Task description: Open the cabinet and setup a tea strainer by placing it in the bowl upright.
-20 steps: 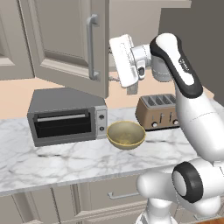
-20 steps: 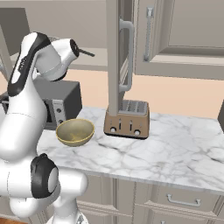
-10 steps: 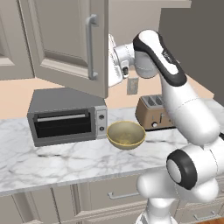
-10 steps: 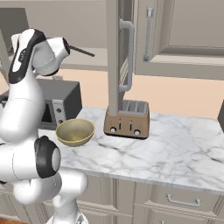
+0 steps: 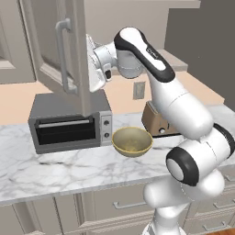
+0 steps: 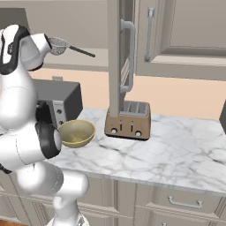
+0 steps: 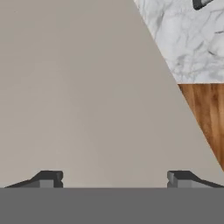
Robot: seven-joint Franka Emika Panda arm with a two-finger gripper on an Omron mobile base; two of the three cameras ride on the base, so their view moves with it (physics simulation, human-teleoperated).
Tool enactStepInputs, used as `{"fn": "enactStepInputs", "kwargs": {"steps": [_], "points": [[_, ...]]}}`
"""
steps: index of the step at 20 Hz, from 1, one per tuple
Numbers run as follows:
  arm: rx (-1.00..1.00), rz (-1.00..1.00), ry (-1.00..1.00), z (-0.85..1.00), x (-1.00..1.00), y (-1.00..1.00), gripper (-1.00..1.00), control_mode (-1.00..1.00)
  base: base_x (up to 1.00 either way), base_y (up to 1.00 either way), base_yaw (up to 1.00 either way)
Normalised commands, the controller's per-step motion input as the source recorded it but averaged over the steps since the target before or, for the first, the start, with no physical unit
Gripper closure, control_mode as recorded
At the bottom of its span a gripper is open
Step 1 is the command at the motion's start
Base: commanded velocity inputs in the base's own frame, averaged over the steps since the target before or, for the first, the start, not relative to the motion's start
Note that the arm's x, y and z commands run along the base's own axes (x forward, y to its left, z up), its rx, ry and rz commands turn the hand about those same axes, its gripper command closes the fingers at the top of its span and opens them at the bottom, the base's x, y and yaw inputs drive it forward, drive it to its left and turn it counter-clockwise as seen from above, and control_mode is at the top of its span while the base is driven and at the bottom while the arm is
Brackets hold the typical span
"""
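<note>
Left base view: we are seeing arm reaching up, hand pressing beside open cabinet (image 5: 69, 55) door edge; bowl (image 5: 132, 141) sitting on tabletop (image 5: 55, 170).

Right base view: tea strainer (image 6: 59, 44) lying on shelf beside hand.

Hand view: gripper (image 7: 114, 178) standing wide, holding nothing.

- Cabinet (image 6: 190, 39): one door (image 6: 115, 57) swung out edge-on toward the room, its silver bar handle (image 6: 129, 55) facing right; second door shut, with its own vertical handle.
- Tea strainer (image 6: 59, 45): lying on the pale shelf inside, dark handle pointing right, just beside the arm's raised white end.
- Bowl (image 6: 76, 132): on the marble counter (image 6: 176, 154), between the grey toaster oven (image 6: 59, 101) and the brown toaster (image 6: 128, 120).
- Drawer fronts below the counter.
</note>
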Motion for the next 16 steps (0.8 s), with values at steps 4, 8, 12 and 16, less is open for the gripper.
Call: {"fn": "enactStepInputs", "kwargs": {"steps": [4, 8, 12, 16], "points": [[0.00, 0.00, 0.00, -0.09, -0.04, 0.83, -1.00, -1.00, 0.00, 0.00, 0.00], [0.00, -0.04, 0.00, -0.07, 0.00, 0.84, -1.00, -1.00, 0.00, 0.00, 0.00], [0.00, -0.14, -0.01, -0.12, 0.00, 0.58, -1.00, -1.00, 0.00, 0.00, 0.00], [0.00, -0.24, 0.00, -0.19, 0.00, 0.40, -1.00, -1.00, 0.00, 0.00, 0.00]]}}
